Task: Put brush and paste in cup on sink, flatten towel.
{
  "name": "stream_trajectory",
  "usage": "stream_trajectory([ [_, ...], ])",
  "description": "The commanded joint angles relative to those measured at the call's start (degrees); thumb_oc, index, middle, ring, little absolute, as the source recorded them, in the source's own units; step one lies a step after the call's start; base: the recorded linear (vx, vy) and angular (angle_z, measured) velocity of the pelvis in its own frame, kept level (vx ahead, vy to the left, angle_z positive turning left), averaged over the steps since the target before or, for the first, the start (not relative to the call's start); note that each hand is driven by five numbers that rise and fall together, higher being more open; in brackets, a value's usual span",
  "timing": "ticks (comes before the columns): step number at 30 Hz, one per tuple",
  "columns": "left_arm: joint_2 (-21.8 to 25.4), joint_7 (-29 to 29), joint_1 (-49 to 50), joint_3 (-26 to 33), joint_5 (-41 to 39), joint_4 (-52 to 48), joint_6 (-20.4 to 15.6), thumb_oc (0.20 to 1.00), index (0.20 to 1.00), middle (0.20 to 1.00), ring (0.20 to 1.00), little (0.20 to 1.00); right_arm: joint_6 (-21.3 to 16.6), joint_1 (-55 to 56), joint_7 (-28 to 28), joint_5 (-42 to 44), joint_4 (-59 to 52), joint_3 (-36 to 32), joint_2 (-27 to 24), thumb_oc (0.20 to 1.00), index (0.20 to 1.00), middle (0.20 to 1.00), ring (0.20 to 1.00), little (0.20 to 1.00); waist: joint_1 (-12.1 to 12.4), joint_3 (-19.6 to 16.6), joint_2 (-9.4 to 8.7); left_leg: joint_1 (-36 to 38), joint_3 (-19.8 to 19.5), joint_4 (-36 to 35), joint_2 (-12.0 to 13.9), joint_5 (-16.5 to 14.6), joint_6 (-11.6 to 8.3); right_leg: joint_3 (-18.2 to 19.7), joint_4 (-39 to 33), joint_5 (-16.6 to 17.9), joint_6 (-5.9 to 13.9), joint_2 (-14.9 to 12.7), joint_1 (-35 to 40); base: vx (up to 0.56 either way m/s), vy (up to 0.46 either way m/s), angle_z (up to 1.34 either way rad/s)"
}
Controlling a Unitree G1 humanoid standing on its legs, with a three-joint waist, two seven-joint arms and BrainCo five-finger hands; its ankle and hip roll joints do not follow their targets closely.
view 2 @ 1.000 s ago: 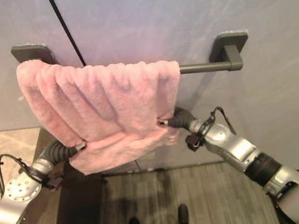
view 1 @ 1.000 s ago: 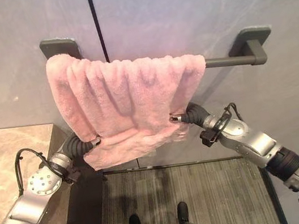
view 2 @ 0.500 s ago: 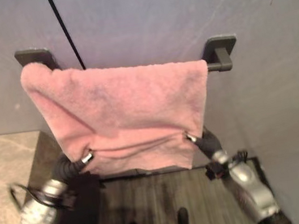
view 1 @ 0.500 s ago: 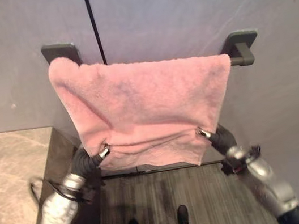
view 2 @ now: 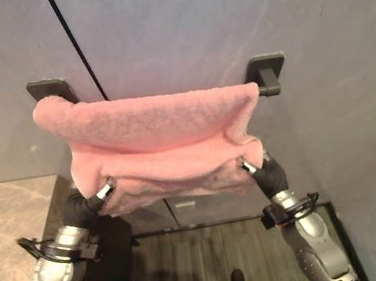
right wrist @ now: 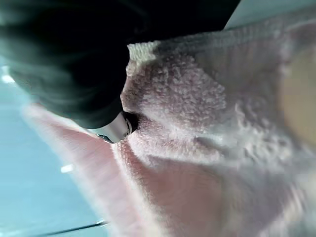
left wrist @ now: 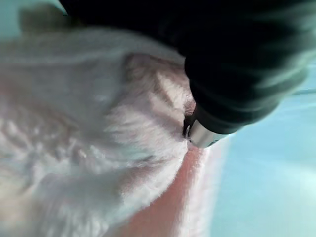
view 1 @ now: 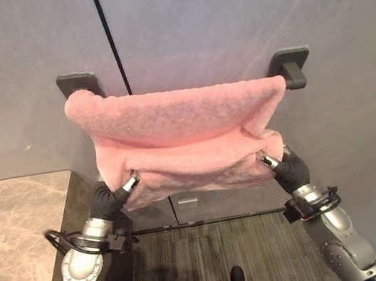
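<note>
A pink towel (view 1: pixel 184 116) hangs over a dark wall rail, spread from the left bracket (view 1: pixel 77 83) almost to the right bracket (view 1: pixel 289 66). Its lower edge is held up and out from the wall, so the cloth sags in a fold between my hands. My left hand (view 1: pixel 110 198) pinches the lower left corner, and its silver finger (left wrist: pixel 205 136) presses into the pile. My right hand (view 1: pixel 291 172) pinches the lower right corner, with a finger (right wrist: pixel 114 131) sunk in the cloth (right wrist: pixel 197 108).
A marble-patterned countertop (view 1: pixel 8 228) lies at the left, with a dark side panel under its edge. A grey wall with a black vertical seam (view 1: pixel 111 45) stands behind the rail. Striped flooring (view 1: pixel 214 251) runs below the towel.
The bunched towel has been drawn rightwards along the rail until it covers nearly all of it. Both hands moved apart, then raised the lower edge toward me. The camera has shifted slightly.
</note>
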Motion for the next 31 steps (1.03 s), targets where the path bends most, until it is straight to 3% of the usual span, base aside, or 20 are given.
stream_trajectory([
  [1, 5.44, 2.13, -3.56, -1.99, 4.29, 3.01, -2.4, 0.2, 0.2, 0.2, 0.2, 0.2, -3.3, -4.03, -1.84, 0.93, 1.45, -0.32, 0.98, 0.2, 0.2, 0.2, 0.2, 0.2, -0.22, -1.22, -1.71, -0.59, -0.97, 0.31, 0.7, -1.53, -0.88, -1.17, 0.02, -1.4, 6.09, -6.91, 2.42, 0.0, 0.0, 0.0],
  [3, 5.13, 0.79, -2.16, -1.89, 0.62, 2.15, -2.64, 0.2, 0.2, 0.2, 0.2, 0.2, -3.43, -3.1, 0.18, 1.35, -0.72, 0.0, 0.34, 0.2, 0.2, 0.2, 0.2, 0.2, -0.27, -1.21, -1.63, -0.62, -1.0, 0.31, 0.74, -1.49, -0.93, -1.2, 0.02, -1.45, 6.2, -7.03, 2.36, 0.0, 0.0, 0.0],
  [7, 6.9, 1.45, -2.68, -1.67, 3.45, -1.89, -3.36, 0.2, 0.2, 0.2, 0.2, 0.2, -3.99, -3.55, -1.13, 0.07, -2.23, -0.35, -0.03, 0.2, 0.2, 0.2, 0.2, 0.2, -0.27, -1.26, -1.3, -0.53, -1.02, 0.31, 0.62, -1.55, -0.94, -1.34, 0.02, -1.49, 6.2, -7.13, 2.52, 0.0, 0.0, 0.0],
  [9, 5.4, 1.37, -1.51, -2.86, 0.48, 1.77, -2.42, 0.2, 0.2, 0.2, 0.2, 0.2, -3.87, -2.93, -1.75, -1.62, -1.93, -0.53, -0.41, 0.2, 0.2, 0.2, 0.2, 0.2, -0.44, -1.45, -1.2, -0.55, -1.17, 0.31, 0.54, -1.52, -0.88, -1.38, 0.02, -1.47, 6.22, -7.15, 2.47, 0.0, 0.0, 0.0],
  [12, 7.84, 2.62, -2.87, -6.22, 6.57, 5.45, -2.05, 0.2, 0.2, 0.2, 0.2, 0.2, -3.69, -4.24, -4.13, -1.68, 2.87, 0.86, 0.07, 0.2, 0.2, 0.2, 0.2, 0.2, -0.42, -1.42, -0.79, -0.44, -1.23, 0.31, 0.45, -1.54, -0.77, -1.5, 0.02, -1.31, 6.2, -7.28, 2.78, 0.0, 0.0, 0.0],
  [15, 8.07, 1.29, -1.63, -7.36, 5.17, 7.62, -1.77, 0.2, 0.2, 0.2, 0.2, 0.2, -3.54, -3.9, -3.45, -2.75, 3.01, 0.56, -0.03, 0.2, 0.2, 0.2, 0.2, 0.2, -0.41, -1.58, -0.51, -0.34, -1.27, 0.31, 0.37, -1.58, -0.72, -1.55, 0.02, -1.38, 6.33, -7.33, 2.81, 0.0, 0.0, 0.0],
  [17, 7.32, 3.11, -3.54, -12.87, 12.11, 20.46, 0.04, 0.2, 0.2, 0.2, 0.2, 0.2, -2.25, -3.98, -6.49, -5.65, 12.84, 2.03, 0.73, 0.2, 0.2, 0.2, 0.2, 0.2, -0.76, -1.72, -0.15, 0.12, -1.25, 0.31, 0.21, -1.63, -0.68, -1.74, 0.02, -1.52, 6.44, -7.35, 3.49, 0.0, 0.0, 0.0],
  [18, 7.33, 3.37, -4.11, -13.78, 13.12, 21.7, -0.11, 0.598, 0.598, 0.598, 0.598, 0.598, -2.13, -4.49, -6.76, -5.32, 15.36, 2.51, 0.78, 1.0, 1.0, 1.0, 1.0, 1.0, -0.73, -1.91, -0.1, -0.1, -1.26, 0.31, 0.17, -1.47, -0.66, -1.68, 0.02, -1.41, 6.38, -7.39, 3.31, -0.01, 0.0, 0.07],
  [19, 7.3, 3.91, -4.09, -14.59, 15.87, 24.33, 0.47, 1.0, 1.0, 1.0, 1.0, 1.0, -1.41, -4.69, -7.36, -7.36, 17.62, 2.92, 0.36, 1.0, 1.0, 1.0, 1.0, 1.0, -0.72, -2.09, -0.02, -0.04, -1.22, 0.31, 0.18, -1.51, -0.69, -1.64, 0.02, -1.46, 6.38, -7.41, 3.38, 0.0, -0.011, 0.03],
  [23, 4.89, 5.25, -3.46, -15.23, 16.81, 30.4, 1.52, 1.0, 1.0, 1.0, 1.0, 1.0, -0.63, -3.66, -6.49, -5.36, 19.76, 2.89, 0.57, 1.0, 1.0, 1.0, 1.0, 1.0, -0.74, -2.57, 0.16, 0.36, -1.29, 0.31, 0.04, -1.53, -0.59, -1.74, 0.02, -1.65, 6.37, -7.33, 3.79, 0.0, -0.004, 0.02],
  [25, 1.14, 6.6, -3.52, -15.35, 17.15, 41.45, 3.82, 1.0, 1.0, 1.0, 1.0, 1.0, 0.12, -3.54, -8.74, -5.95, 28.47, 2.01, 1.76, 1.0, 1.0, 1.0, 1.0, 1.0, -0.92, -2.88, 0.54, 0.81, -1.18, 0.31, 0.04, -1.4, -0.58, -1.82, 0.02, -1.62, 6.19, -7.29, 4.2, 0.0, 0.0, 0.0],
  [31, -3.38, 11.79, -7.31, -14.17, 27.67, 65.84, 6.56, 1.0, 1.0, 1.0, 1.0, 1.0, 1.84, -5.19, -11.04, -10.52, 51.97, 0.15, 3.49, 1.0, 1.0, 1.0, 1.0, 1.0, -1.26, -3.38, 0.86, 1.86, -1.14, 0.31, 0.1, -1.51, -0.81, -1.93, 0.02, -2.15, 5.8, -6.98, 5.33, 0.0, 0.0, 0.0],
])
